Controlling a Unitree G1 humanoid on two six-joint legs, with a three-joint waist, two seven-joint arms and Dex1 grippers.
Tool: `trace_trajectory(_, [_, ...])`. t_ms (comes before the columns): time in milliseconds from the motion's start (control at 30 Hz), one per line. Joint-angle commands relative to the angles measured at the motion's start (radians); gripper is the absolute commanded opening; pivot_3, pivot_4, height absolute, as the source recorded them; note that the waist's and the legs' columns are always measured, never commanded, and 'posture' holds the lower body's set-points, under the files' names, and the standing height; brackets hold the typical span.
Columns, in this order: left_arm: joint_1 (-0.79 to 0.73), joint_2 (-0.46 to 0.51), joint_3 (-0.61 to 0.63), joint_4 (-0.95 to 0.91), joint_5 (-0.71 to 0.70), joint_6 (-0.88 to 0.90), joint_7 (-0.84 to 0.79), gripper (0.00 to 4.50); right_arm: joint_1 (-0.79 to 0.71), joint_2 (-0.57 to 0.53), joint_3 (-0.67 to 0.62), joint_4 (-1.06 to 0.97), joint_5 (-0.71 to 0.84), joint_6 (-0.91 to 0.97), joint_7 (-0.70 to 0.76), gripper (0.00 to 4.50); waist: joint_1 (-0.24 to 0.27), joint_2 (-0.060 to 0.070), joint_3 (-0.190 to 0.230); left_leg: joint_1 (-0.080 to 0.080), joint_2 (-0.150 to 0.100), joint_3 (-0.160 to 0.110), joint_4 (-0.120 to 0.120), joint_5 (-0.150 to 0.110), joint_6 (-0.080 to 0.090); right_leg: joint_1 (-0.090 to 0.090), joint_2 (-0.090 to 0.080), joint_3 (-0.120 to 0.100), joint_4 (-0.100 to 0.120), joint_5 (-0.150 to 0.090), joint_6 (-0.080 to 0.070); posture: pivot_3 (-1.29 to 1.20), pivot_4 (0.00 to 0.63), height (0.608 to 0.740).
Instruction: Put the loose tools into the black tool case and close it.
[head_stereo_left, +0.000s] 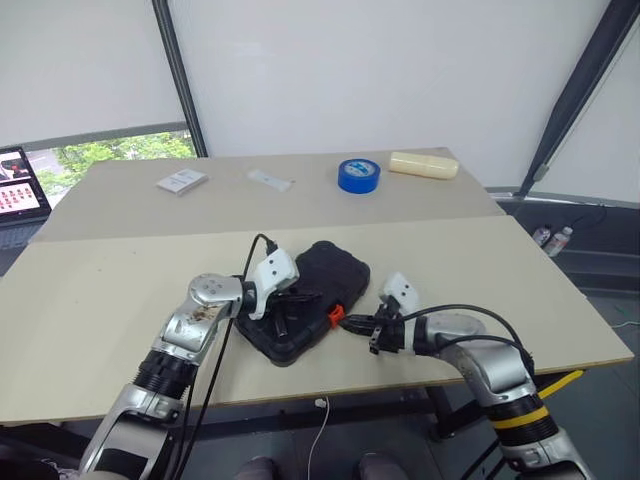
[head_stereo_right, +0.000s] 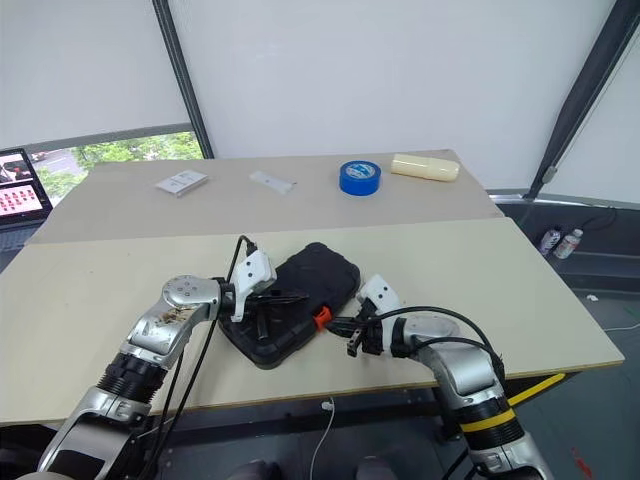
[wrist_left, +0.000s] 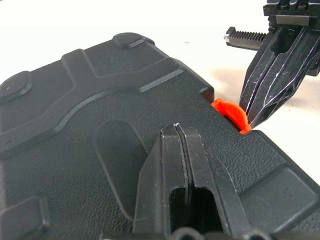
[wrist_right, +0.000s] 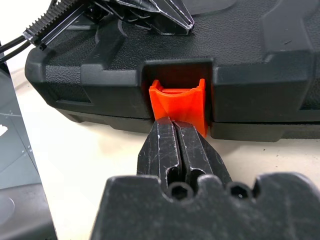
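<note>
latch still standing out: a slip here leaves the case unfastened

head view: the black tool case lies lid-up at lower centre of the beige counter. the left tool, pressed together, rests on the lid. blue tape roll sits far back; white blinds behind.

right wrist view: the right tool, pressed together, touches the orange latch. a glancing push could skid off or shove the case.

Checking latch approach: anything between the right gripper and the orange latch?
Nothing visible. The right gripper, fingers shut, sits right at the orange latch on the closed black tool case; the left gripper rests on the lid.
</note>
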Motion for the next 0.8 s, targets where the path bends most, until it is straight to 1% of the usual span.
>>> trace_trajectory(33, [0.075, -0.011, -0.095, 0.096, 0.058, 0.058, -0.011, 0.04, -0.061, 0.041, 0.011, 0.011, -0.011, -0.022, -0.027, 0.0, -0.001, 0.0, 0.0, 0.001, 0.0, -0.001, 0.0, 0.0, 0.0, 0.0, 0.0, 0.0, 0.0, 0.0, 0.0, 0.0, 0.15, 0.74])
trace_trajectory(300, [0.069, -0.015, -0.094, 0.107, 0.061, 0.06, -0.008, 0.04, -0.088, 0.042, 0.035, 0.044, -0.032, 0.016, -0.017, 0.0, -0.004, 0.0, 0.0, 0.002, 0.0, -0.006, -0.001, -0.001, -0.001, -0.004, 0.0, -0.002, -0.001, 0.0, -0.001, 0.0, 0.15, 0.74])
trace_trajectory(533, [0.073, -0.014, -0.094, 0.108, 0.061, 0.059, -0.005, 0.04, -0.119, 0.036, 0.061, 0.08, -0.07, 0.002, -0.004, 0.0, -0.003, 0.0, 0.0, 0.001, -0.001, -0.006, -0.001, -0.001, -0.001, -0.006, -0.001, -0.002, -0.001, 0.0, -0.001, 0.0, 0.15, 0.74])
trace_trajectory(700, [0.076, -0.015, -0.091, 0.106, 0.063, 0.061, -0.006, 0.04, -0.144, 0.068, 0.032, 0.11, -0.072, -0.057, -0.014, 0.0, 0.004, 0.0, 0.001, -0.002, -0.002, -0.006, -0.002, -0.001, -0.001, -0.008, -0.002, -0.002, -0.002, 0.0, -0.001, 0.0, 0.15, 0.74])
trace_trajectory(800, [0.08, -0.014, -0.089, 0.103, 0.063, 0.062, -0.007, 0.04, -0.153, 0.07, 0.02, 0.099, -0.072, -0.059, -0.014, 0.0, 0.005, 0.001, 0.001, -0.004, -0.004, -0.006, -0.002, -0.001, -0.001, -0.009, -0.002, -0.001, -0.001, 0.0, -0.001, 0.0, 0.15, 0.74])
